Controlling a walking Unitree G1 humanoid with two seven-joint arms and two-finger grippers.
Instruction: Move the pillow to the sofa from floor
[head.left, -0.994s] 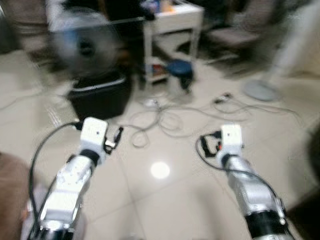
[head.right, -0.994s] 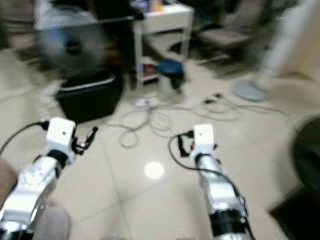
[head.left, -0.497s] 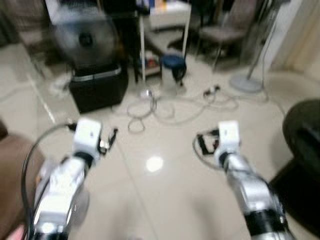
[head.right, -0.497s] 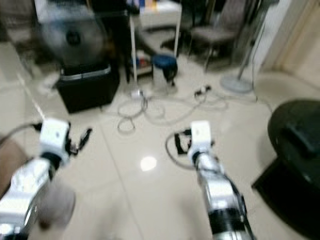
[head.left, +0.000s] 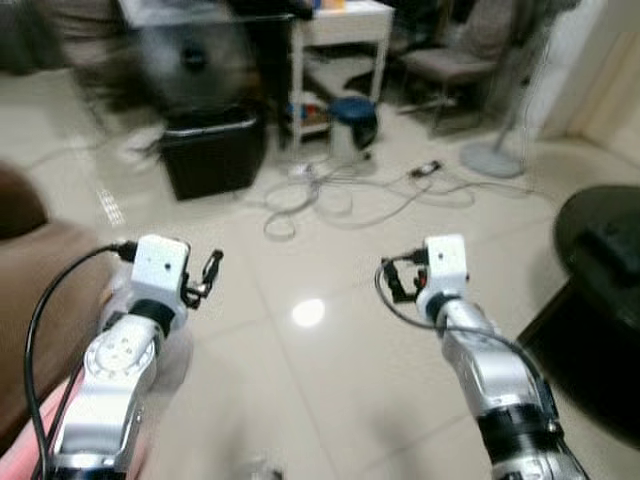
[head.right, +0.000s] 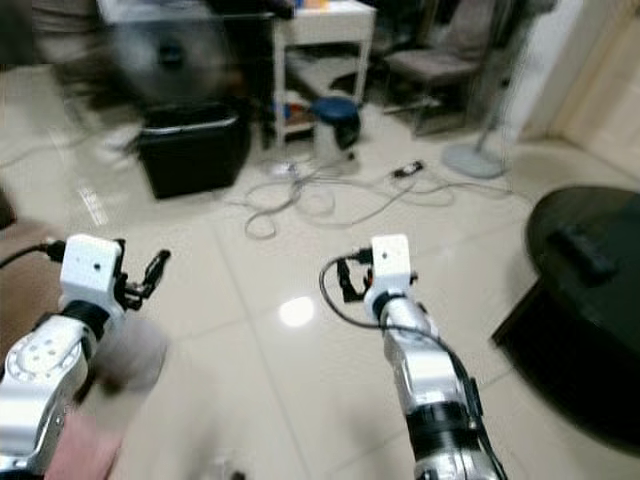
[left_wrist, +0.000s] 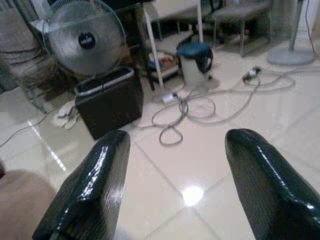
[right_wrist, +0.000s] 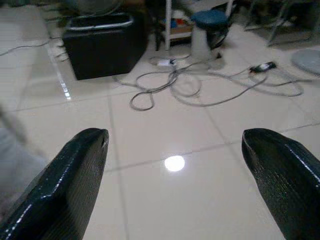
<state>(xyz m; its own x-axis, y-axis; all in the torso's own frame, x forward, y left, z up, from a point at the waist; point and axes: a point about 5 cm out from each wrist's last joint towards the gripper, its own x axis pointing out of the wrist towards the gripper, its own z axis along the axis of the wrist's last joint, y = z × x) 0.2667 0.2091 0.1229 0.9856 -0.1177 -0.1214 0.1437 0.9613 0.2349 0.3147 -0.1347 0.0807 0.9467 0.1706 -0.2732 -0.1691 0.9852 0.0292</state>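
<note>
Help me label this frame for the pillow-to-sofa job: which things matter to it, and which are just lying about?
For the job:
left gripper, open, empty
right gripper, open, empty
brown cushioned mass at the robot's left; sofa or pillow, too blurred to tell

Lying about:
fan
black bin
cable tangle
blue-lidded container
white table
chair
dark round table

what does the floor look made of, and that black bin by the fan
Floor: looks like glossy glazed tile, cream coloured; grout lines cross it and a ceiling light mirrors in it. Black bin: probably matte plastic, with a pale liner or rim along its top edge; hard to say for sure.
</note>
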